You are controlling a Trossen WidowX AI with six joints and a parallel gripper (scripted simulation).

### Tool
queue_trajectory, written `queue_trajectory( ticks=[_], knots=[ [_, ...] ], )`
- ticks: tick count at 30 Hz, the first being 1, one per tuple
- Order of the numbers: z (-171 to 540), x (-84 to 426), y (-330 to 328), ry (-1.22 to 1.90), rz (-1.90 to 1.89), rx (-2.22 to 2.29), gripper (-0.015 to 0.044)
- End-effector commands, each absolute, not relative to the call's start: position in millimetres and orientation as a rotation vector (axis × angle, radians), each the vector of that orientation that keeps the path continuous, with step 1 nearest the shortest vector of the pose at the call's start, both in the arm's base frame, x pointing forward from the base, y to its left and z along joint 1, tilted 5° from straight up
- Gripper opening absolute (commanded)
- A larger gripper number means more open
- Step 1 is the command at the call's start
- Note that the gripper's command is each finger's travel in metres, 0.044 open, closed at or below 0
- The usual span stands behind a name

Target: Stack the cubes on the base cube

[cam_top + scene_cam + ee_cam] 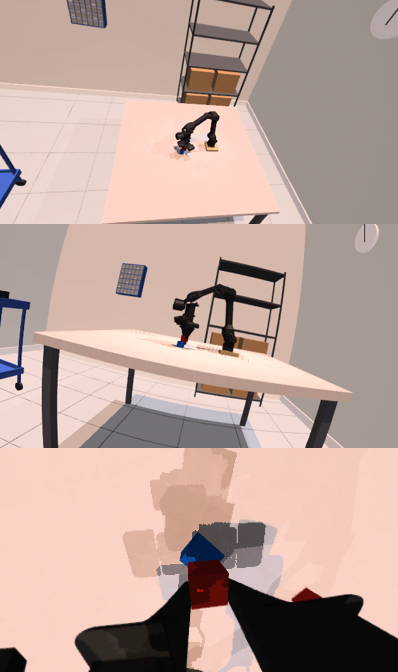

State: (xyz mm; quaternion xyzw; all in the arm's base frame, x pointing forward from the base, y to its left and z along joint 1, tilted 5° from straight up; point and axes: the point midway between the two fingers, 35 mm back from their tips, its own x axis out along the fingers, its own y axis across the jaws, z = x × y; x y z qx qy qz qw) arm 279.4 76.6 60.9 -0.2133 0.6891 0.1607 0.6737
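My gripper (206, 583) (184, 335) points down and is shut on a red cube (208, 583) (182, 338). The blue base cube (200, 549) (180, 344) (181, 152) stands on the table. In the wrist view the held cube overlaps the blue cube's near corner, and the blue cube looks turned about diagonally to it. In the exterior view the held cube is just above the blue top; contact cannot be told. The other red cube (306, 595) is mostly hidden behind the right finger in the wrist view.
The arm's tan base plate (211, 149) (229, 353) is right of the cubes on the table (190, 193) (104, 350). A shelf rack with brown boxes (200, 80) is behind the table. A blue cart (7, 181) is on the floor at left.
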Motion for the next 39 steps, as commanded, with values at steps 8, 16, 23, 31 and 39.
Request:
queue_trajectory(
  ticks=[8, 16, 23, 31, 39],
  knots=[
    [61, 280, 77, 1.549, 0.365, -0.479, 0.0184],
    [66, 279, 77, 1.550, 0.363, -0.479, 0.0205],
    [80, 279, 78, 1.551, 0.362, -0.480, 0.0205],
    [91, 279, 79, 1.551, 0.362, -0.480, 0.0205],
    [102, 296, 39, 1.526, 0.492, -0.608, 0.0265]
  ],
)
